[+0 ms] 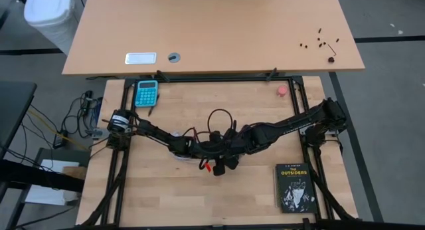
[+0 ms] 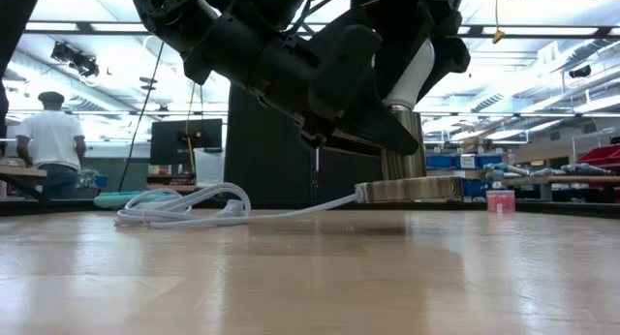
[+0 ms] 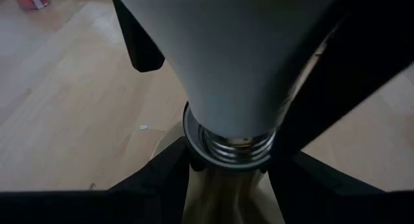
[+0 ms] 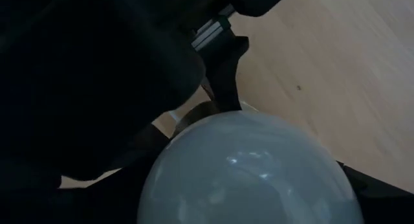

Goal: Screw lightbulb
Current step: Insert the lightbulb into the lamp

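Both grippers are meeting mid-table: the left gripper (image 3: 226, 179) is clamping the brass socket (image 2: 405, 151) low down, while the right gripper (image 4: 252, 204) is set wide around the white bulb (image 3: 226, 56) from above. As I judge it, the bulb could be going in cross-threaded or slipping in the pads if the right wrist is turning off-axis, or the socket could be twisting with it if the left hold is loosening. Sitting in the socket mouth with threads showing, the bulb is standing almost upright, long axis near vertical, base pointing down and dome up.
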`<state>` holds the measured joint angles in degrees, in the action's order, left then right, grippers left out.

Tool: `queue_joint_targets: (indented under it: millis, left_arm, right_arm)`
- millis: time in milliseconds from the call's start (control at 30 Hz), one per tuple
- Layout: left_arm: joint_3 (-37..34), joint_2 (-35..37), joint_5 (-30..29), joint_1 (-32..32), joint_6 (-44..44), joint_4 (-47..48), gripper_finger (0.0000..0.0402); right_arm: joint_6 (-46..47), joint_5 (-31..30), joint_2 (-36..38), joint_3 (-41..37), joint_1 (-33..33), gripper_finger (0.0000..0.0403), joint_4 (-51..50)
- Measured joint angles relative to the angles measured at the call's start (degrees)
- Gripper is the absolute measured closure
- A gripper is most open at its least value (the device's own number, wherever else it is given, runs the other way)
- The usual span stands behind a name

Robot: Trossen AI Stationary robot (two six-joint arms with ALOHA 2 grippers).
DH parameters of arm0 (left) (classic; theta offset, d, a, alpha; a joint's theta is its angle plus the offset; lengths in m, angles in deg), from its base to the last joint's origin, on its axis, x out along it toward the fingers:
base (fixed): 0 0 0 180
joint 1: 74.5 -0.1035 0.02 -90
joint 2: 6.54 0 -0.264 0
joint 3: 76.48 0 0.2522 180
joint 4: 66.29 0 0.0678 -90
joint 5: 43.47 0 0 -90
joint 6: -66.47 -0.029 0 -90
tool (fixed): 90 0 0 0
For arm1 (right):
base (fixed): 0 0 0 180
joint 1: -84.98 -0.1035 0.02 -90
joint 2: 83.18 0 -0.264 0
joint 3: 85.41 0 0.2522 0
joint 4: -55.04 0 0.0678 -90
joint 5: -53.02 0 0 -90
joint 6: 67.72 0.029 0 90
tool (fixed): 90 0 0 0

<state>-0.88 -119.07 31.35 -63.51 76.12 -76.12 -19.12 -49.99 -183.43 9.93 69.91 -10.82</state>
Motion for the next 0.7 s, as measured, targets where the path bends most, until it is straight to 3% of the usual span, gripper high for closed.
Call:
queue_joint_targets:
  millis: [700]
  left_arm:
    - [-0.02,-0.02,-0.10,-0.09,-0.33,-0.28,0.0208]
  right_arm:
    - [-14.34,2.59,0.00,0.00,0.49,0.0098,1.49]
